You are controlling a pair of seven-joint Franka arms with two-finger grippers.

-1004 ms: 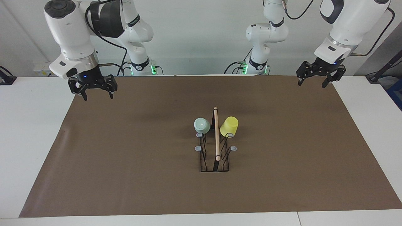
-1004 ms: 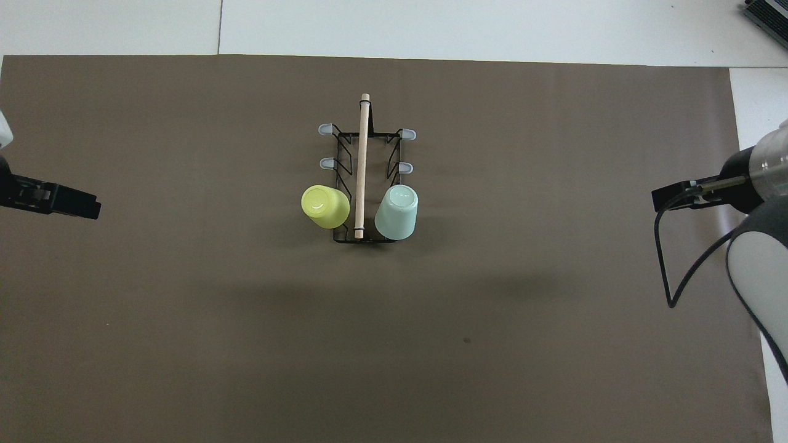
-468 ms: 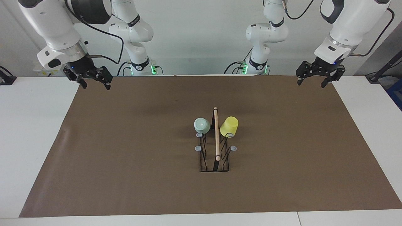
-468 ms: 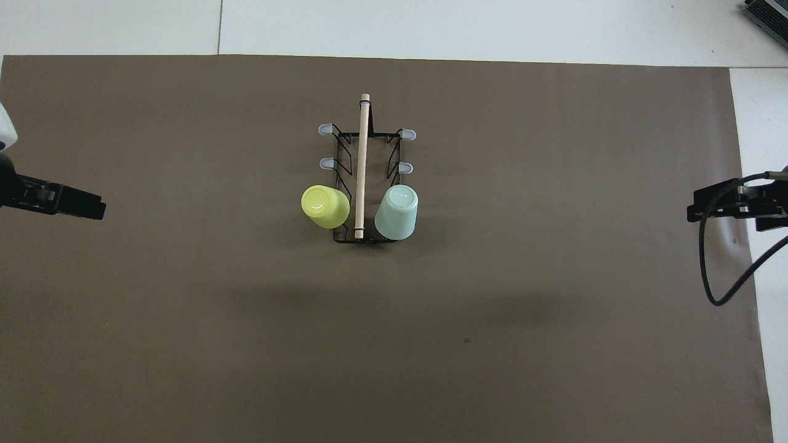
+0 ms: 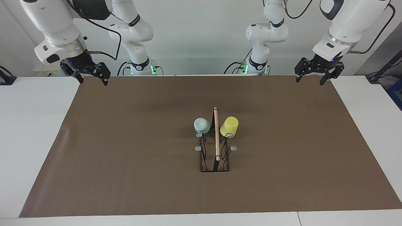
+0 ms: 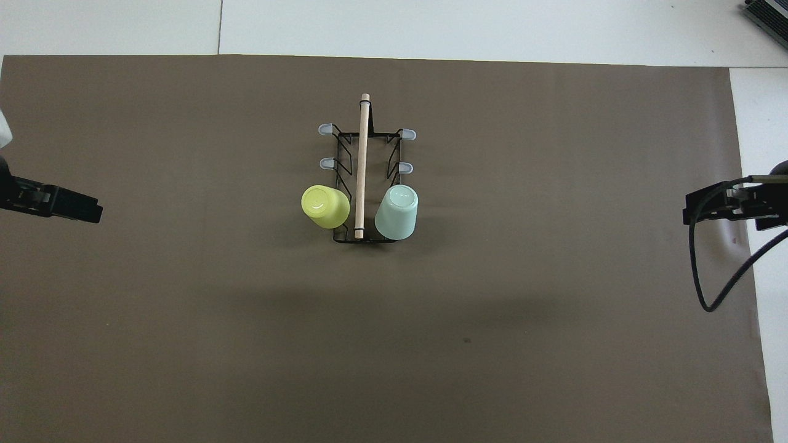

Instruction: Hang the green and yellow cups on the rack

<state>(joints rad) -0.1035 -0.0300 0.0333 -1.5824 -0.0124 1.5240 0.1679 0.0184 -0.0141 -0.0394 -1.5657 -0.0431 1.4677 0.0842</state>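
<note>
Left claw [image 5: 309, 79]: up in the air over the middle of the brown mat's [image 5: 125, 157] side edge at the left arm's end, well apart from the rack [image 5: 215, 147]. Fingers spread apart, nothing between them. In the overhead view only its dark tip [image 6: 58, 203] shows at the frame edge.

Right claw [image 5: 91, 81]: raised over the middle of the mat's side edge at the right arm's end, likewise well apart from the rack. Fingers apart, empty. Overhead view shows its tip [image 6: 717, 206] with a black cable looping below it.

Rack: black wire frame standing near the middle of the mat, its light wooden rod handle [image 6: 361, 166] running along the top, pointing away from the robots. Grey-tipped prongs [image 6: 325, 130] stick out on both sides.

Yellow cup [image 5: 229, 126]: mouth down on the rack's prong nearest the robots, on the side toward the left arm's end, tilted outward.

Mint green cup [image 5: 202, 125]: mouth down on the matching prong toward the right arm's end, base tilted up and out. The rod handle lies between the two cups.

Remaining prongs bare. Mat covers most of the white bench [image 5: 28, 125].
</note>
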